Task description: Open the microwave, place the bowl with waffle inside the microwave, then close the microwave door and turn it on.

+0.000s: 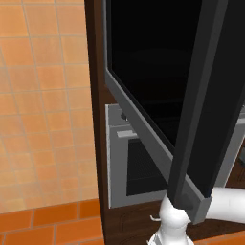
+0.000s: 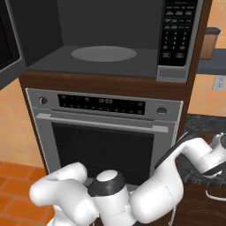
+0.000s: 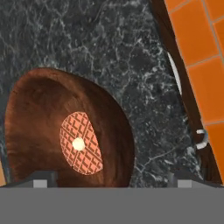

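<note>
Dark brown wood cabinet column (image 2: 110, 84) holds everything, smooth grain, vertical slab shape. Microwave (image 2: 106, 35) set in its upper part, boxy grey cavity open to view, matte walls, flat round pale-grey turntable disc (image 2: 104, 54) on the cavity floor. Microwave door (image 1: 210, 95) swung wide open, big flat glossy black glass panel with thin silver-grey edge, hinged at the microwave's left side and standing out toward the cameras. Black keypad panel (image 2: 176, 31) in a silver frame forms the microwave's right strip, small pale buttons in rows. Directly below the microwave sits a silver oven (image 2: 106, 132), brushed metal look, dark display strip, a round knob at each end, straight bar handle, dark mesh window. Orange square tiles (image 1: 43, 95) cover the wall left of the microwave, darker orange tiles on the floor below. Right of and lower than the microwave, a black marbled countertop (image 3: 131, 52) with white veining. On it rests the bowl (image 3: 48, 113), round, deep, dark reddish-brown wood texture, with a round waffle (image 3: 81, 143) lying inside, orange grid pattern, small pale dot at centre. Gripper (image 3: 109, 179) hangs right over the bowl, jaws spread wide apart, nothing between them, left tip over the bowl, right tip over bare counter.
</note>
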